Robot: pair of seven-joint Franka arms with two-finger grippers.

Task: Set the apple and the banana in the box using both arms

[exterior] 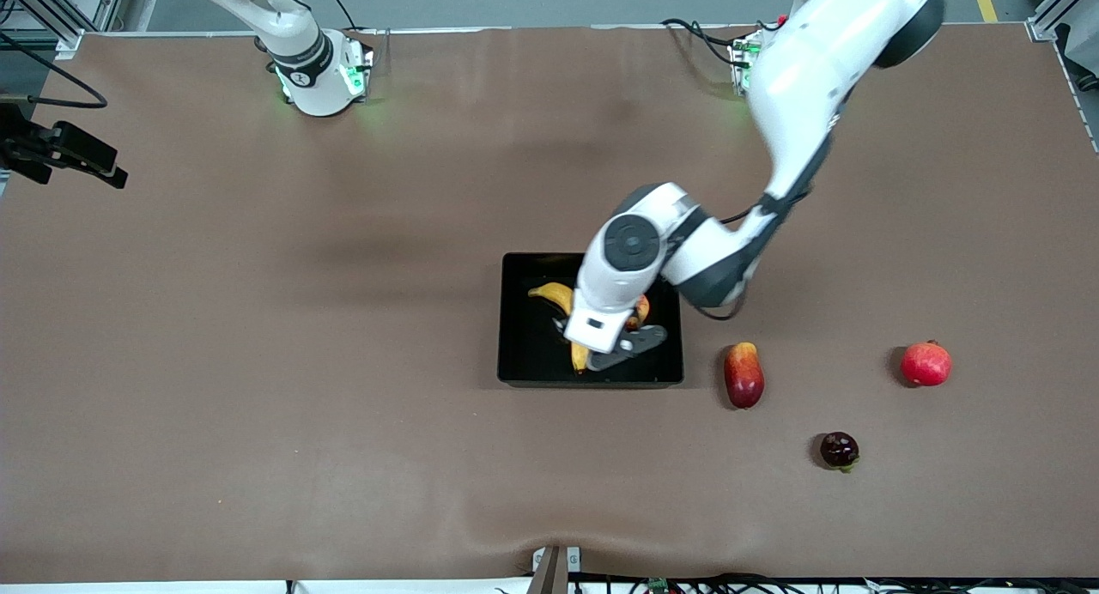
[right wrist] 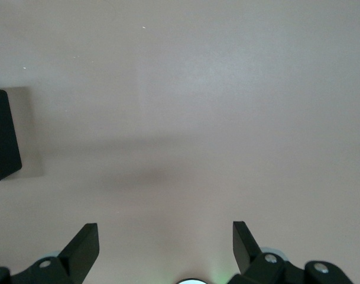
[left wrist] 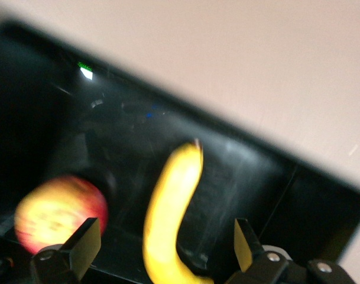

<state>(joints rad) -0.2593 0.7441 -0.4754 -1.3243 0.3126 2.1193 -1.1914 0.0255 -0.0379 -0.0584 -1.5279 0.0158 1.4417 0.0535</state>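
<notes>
**Over the box, the left jaws stand open above the banana**

Over the box [exterior: 515,319], near the middle of the surface [exterior: 258,362], the left gripper [exterior: 611,347] hangs low with its jaws spread wide and gripping nothing. The banana [left wrist: 168,219] lies on the box floor below the two fingers, touching neither as far as the left wrist view shows; its long axis runs away from the gripper, so a straight lift would probably clear it. The apple [left wrist: 58,213] sits in the box just beside the banana. With both fruits in the box, the task looks all but done.

The right arm waits near its base; the right gripper [right wrist: 162,248] is likewise wide open and empty, over bare surface.

From the front, the left arm hides most of the apple and the banana's middle, while the wrist camera shows both plainly. Only the front view shows the other fruits: a mango-shaped fruit [exterior: 743,374], a red crowned fruit [exterior: 925,363] and a dark round fruit [exterior: 839,449], all toward the left arm's end.
</notes>
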